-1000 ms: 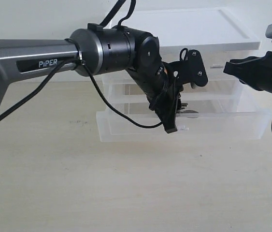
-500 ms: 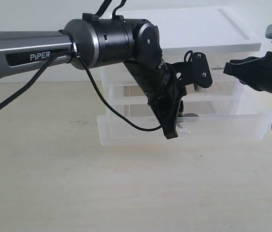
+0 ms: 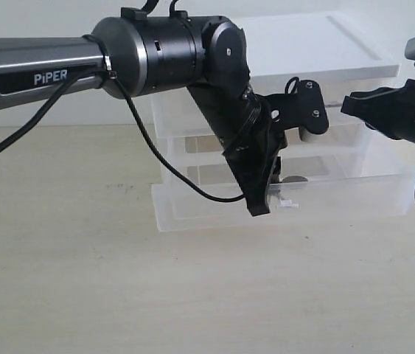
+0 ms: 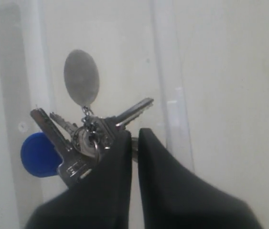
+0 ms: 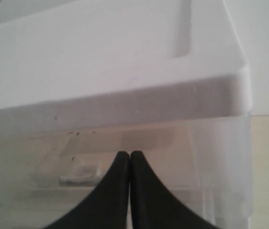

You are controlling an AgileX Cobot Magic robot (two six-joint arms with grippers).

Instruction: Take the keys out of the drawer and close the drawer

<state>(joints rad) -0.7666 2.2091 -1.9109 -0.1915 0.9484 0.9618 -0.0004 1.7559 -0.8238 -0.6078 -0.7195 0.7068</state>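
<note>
Keys (image 4: 91,138): one bunch on a ring, silver metal, three blades countable. Tags: one round blue (image 4: 37,155), one oval matte grey (image 4: 81,77). The left end effector (image 4: 134,136) is closed at the bunch in the drawer (image 3: 354,198).

Drawer: one, smooth translucent plastic, pulled open, on the pale tabletop (image 3: 192,295).

Right end effector (image 5: 130,156): black fingers pressed together, empty.

Keys (image 4: 89,138): silver metal, shiny, lightly scuffed. Blue tag (image 4: 37,155): smooth plastic, low gloss. Grey tag (image 4: 81,77): smooth, matt, material unclear. Drawer (image 3: 340,203): translucent clear plastic, smooth, slight sheen. Cabinet top (image 5: 101,71): opaque white plastic, smooth, satin. Left gripper (image 4: 134,133) and right gripper (image 5: 130,155): black, matt, plastic-looking. Arm (image 3: 37,74): grey satin shell, semi-gloss black joint (image 3: 163,55). Cable (image 3: 163,155): black, rubbery. Table (image 3: 192,295): pale wood-look, matt, faint grain.
</note>
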